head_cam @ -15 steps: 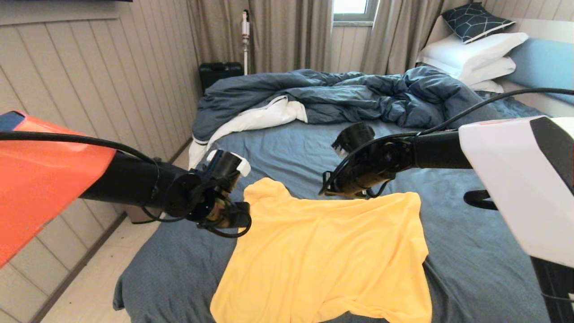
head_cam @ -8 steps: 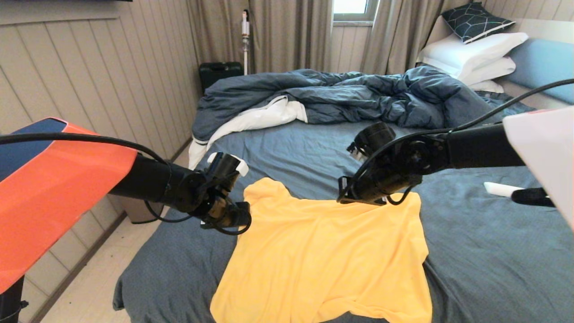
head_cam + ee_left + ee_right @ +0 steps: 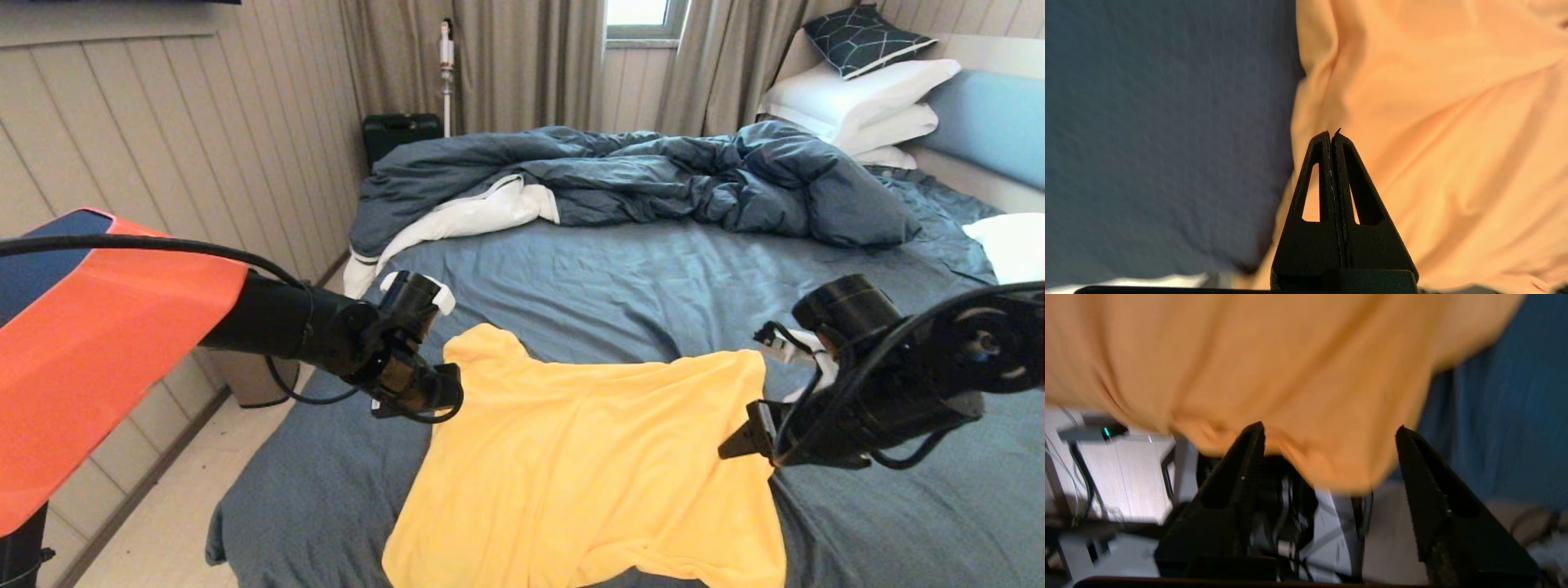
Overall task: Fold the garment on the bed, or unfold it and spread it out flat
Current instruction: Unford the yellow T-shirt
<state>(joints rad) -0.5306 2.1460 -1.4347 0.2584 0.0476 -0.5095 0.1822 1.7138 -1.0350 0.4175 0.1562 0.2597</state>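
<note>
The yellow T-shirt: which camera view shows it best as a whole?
The head view: the yellow T-shirt lies spread on the bed, nearly its whole outline visible. The left wrist view shows only one edge against the sheet; the right wrist view shows only a blurred hem beyond the open right gripper.

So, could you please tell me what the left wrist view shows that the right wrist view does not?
Only the left wrist view shows the left gripper, its fingers pressed shut with nothing between them, poised over the left edge of the yellow-orange T-shirt.

Only the right wrist view shows the right gripper, its fingers spread wide over the shirt's near hem, with pale floor and cables beyond the bed's edge.

Both show the T-shirt lying on the slate-blue sheet.
</note>
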